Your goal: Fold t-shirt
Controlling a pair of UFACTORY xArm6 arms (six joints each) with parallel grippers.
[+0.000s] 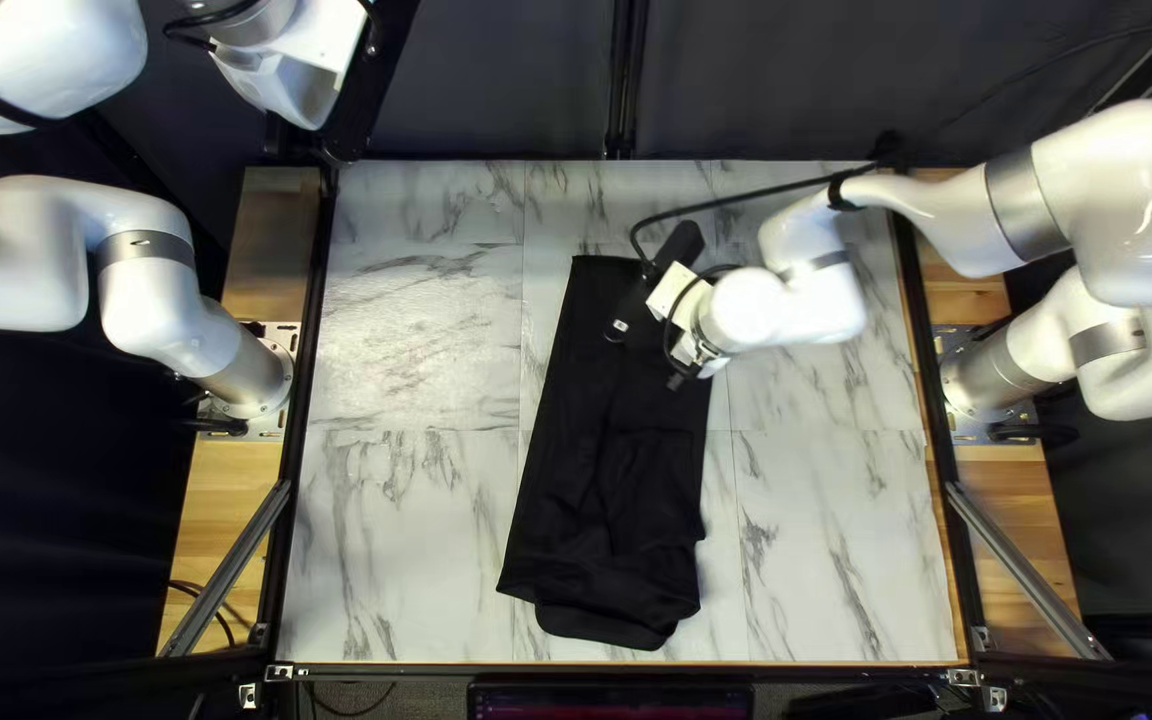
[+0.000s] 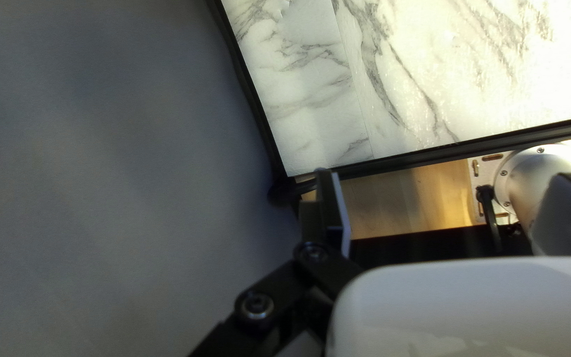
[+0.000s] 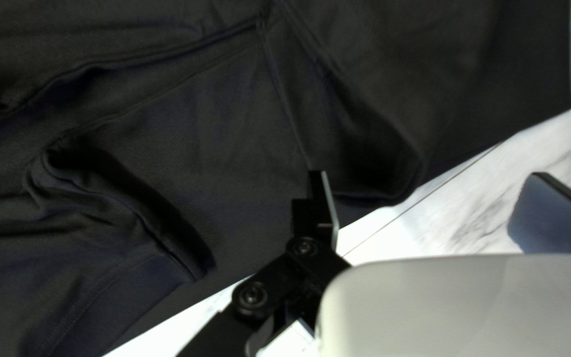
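Hovering over the black t-shirt point(image 1: 603, 494) with right claw point(image 1: 648, 356) spread wide, and with left claw point(image 1: 370, 87) wide too, near the desk's point(image 1: 416, 320) far-left corner!

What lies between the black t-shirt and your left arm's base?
From the t-shirt to the base: marbled tabletop, then the black edge rail, as the top left view shows.

The right arm point(image 1: 790, 314) conceals part of the t-shirt point(image 1: 603, 467) in the top left view. That view's lower edge truncates the screen point(image 1: 610, 702).
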